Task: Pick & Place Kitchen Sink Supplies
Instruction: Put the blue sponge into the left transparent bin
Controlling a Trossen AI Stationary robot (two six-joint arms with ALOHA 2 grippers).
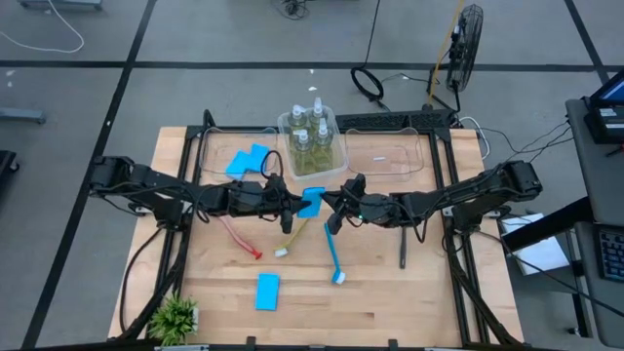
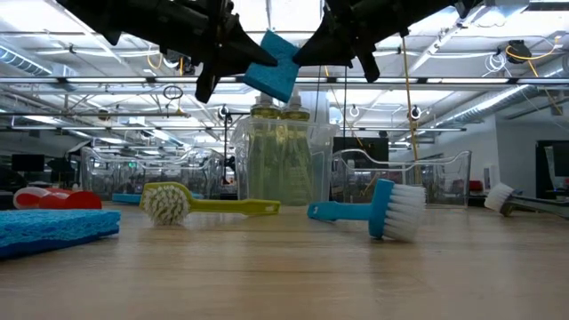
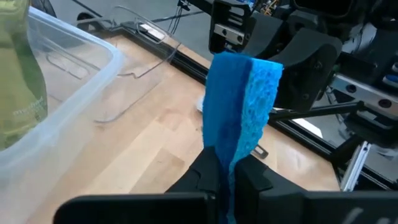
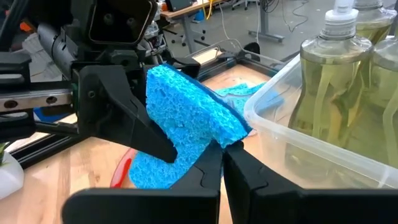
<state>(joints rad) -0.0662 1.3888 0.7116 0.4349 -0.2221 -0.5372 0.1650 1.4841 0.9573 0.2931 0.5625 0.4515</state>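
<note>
A blue sponge (image 1: 311, 203) hangs high above the table's middle, between my two grippers. My left gripper (image 1: 295, 202) comes from the table's left and is shut on the sponge's left end. My right gripper (image 1: 329, 203) comes from the right and is shut on its right end. In the low view the sponge (image 2: 272, 71) is well clear of the tabletop. Another sponge (image 1: 268, 291) lies flat near the front. Red (image 1: 240, 240), yellow-green (image 1: 294, 234), blue (image 1: 336, 259) and dark grey (image 1: 402, 250) brushes lie on the wood. Pump bottles (image 1: 312, 139) stand in a clear bin. My left gripper pinches the sponge's near edge (image 3: 231, 155) between its two fingers, which press on its two broad faces. The fingers come nearly level from the table's left. The sponge stands on edge beyond the fingertips, lifted clear. My right gripper pinches the sponge's opposite edge (image 4: 219, 135) between its two fingers. It comes nearly level from the table's right. The sponge is clear of the table and curves between the two holds.
A clear bin (image 1: 232, 156) at the back left holds two blue sponges (image 1: 248, 161). Another clear bin (image 1: 391, 157) stands at the back right. A small green plant (image 1: 176, 317) sits at the front left corner. Bare wood lies along the front right.
</note>
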